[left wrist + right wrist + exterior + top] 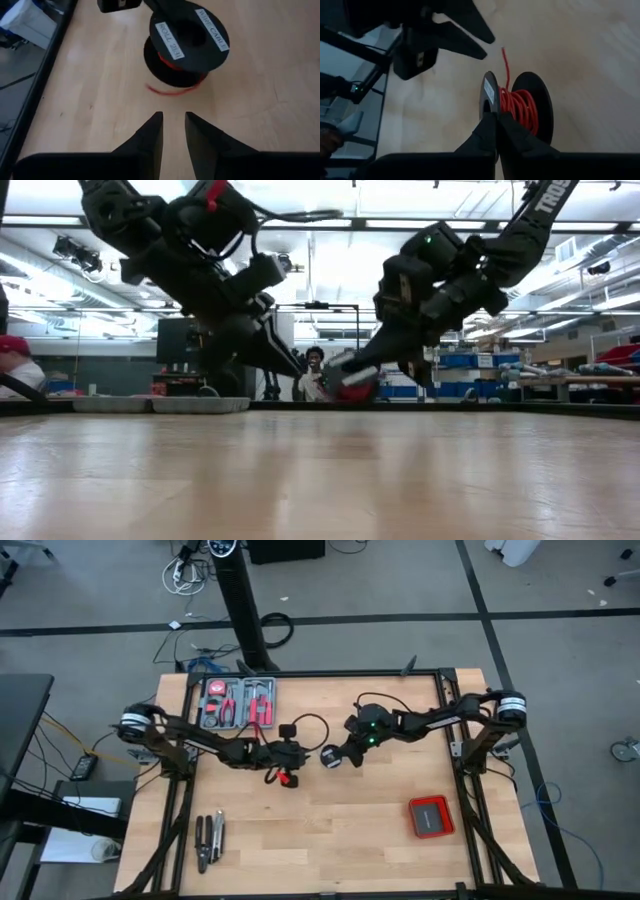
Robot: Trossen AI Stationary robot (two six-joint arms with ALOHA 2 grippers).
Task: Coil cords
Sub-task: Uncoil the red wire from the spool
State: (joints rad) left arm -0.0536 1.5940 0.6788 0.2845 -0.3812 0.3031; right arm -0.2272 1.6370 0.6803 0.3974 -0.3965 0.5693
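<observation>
The cords are one thin red wire [519,107] wound on a small black spool [187,42] with white labels, near the table's middle [329,758]. A short loose end [505,62] sticks out from the winding. My right gripper [496,121] is shut on the spool and reaches in from the table's right [342,752]. My left gripper [173,122] stands just left of the spool [300,755]. It points at the spool, with its fingers a little apart and nothing between them. My right gripper pinches one black end disc of the spool at its rim [490,107] between its two fingers. The fingers come slanting down from the table's right. The red winding and the other disc [536,100] stick out beside the fingers. Whether the spool rests on the table cannot be told.
A grey tool tray [238,703] with red-handled pliers lies at the far left. Loose hand tools [208,840] lie near the front left. A flat red square box [431,816] sits at the front right. Bare wood lies along the near edge.
</observation>
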